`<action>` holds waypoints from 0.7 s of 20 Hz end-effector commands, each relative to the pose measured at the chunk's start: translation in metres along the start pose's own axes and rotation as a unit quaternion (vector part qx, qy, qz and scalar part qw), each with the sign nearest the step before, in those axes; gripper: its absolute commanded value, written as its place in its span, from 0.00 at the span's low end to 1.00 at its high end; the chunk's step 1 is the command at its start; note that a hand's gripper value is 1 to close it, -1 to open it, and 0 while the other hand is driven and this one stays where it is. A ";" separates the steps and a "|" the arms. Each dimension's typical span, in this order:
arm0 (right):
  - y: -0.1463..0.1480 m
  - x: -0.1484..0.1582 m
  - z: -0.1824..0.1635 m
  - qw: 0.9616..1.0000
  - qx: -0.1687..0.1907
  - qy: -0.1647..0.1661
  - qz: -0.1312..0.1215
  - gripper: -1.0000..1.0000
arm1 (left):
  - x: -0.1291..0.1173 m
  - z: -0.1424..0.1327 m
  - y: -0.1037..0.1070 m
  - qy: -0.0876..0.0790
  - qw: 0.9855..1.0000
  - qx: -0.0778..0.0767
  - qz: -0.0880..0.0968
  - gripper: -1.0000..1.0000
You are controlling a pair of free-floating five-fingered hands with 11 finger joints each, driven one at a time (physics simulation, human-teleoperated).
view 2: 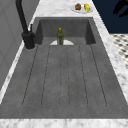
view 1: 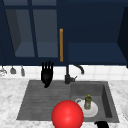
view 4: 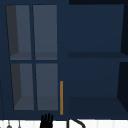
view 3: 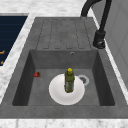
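The ribbed drainboard [view 2: 65, 75] lies bare, bounded by the marble counter [view 2: 110, 45]. In the sink [view 3: 100, 75] a white plate [view 3: 56, 93] is set, with a green bottle [view 3: 69, 80] upright on it, near the drain [view 3: 83, 79]. The left hand [view 1: 47, 73] is held in the air above the drainboard's rear edge, fingers straight and spread upward, touching nothing. The right hand [view 1: 102, 124] is seen at the front rim; its fingers cannot be told.

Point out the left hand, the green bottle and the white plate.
left hand [view 1: 46, 74]: front view, on its palm, fingers straight up.
green bottle [view 3: 69, 80]: right side view, on its body.
white plate [view 3: 56, 93]: right side view, on its bare left rim.
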 end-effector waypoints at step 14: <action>0.000 0.000 0.000 1.000 0.000 0.000 0.000 0.50 | 0.016 0.008 -0.006 -0.052 0.997 -0.061 -0.023 0.00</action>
